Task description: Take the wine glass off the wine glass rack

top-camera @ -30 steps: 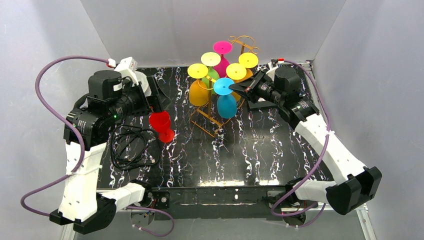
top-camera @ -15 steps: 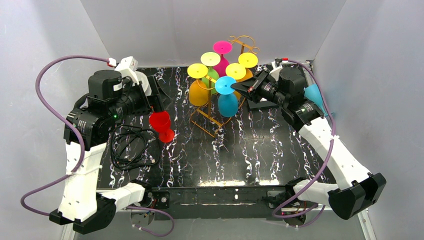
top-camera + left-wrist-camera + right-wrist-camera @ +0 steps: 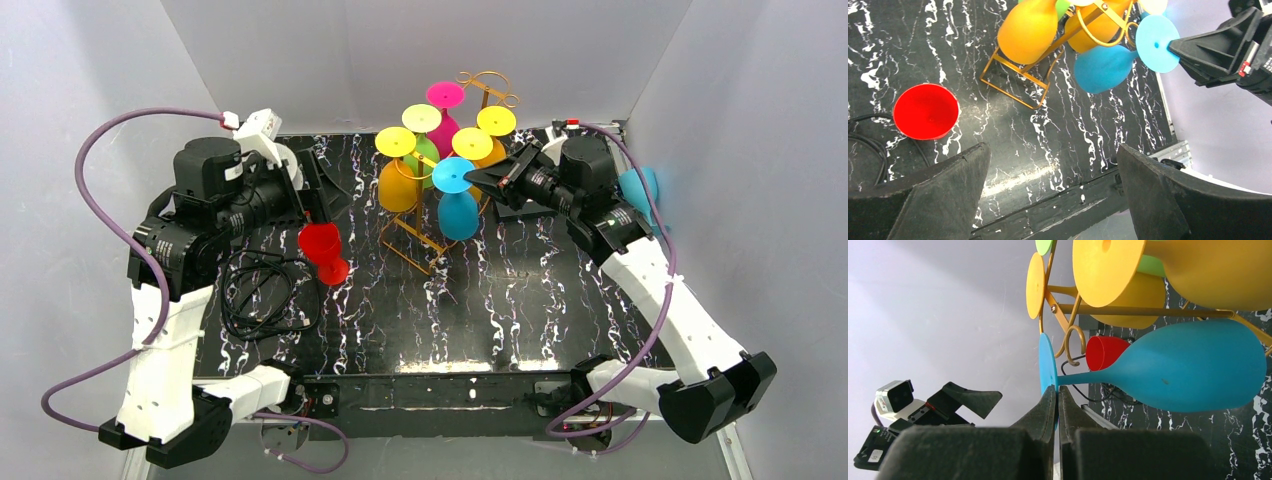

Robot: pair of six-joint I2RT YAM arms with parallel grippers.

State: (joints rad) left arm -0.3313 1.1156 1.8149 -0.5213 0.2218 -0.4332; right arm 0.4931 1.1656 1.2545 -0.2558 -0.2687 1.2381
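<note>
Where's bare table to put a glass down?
Best patch: bare table in front of the rack, bordered by the red glass and cable on the left, the right arm on the right, running to the near edge. Crowded: back centre around the rack and blue glass; back left under the left arm.

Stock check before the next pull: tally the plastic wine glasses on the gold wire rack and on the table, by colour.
yellow plastic wine glasses: 3
lime-green plastic wine glass: 1
magenta plastic wine glass: 1
blue plastic wine glasses, one base pinched by the right gripper: 2
red plastic wine glass, standing on the table: 1
Total: 8
</note>
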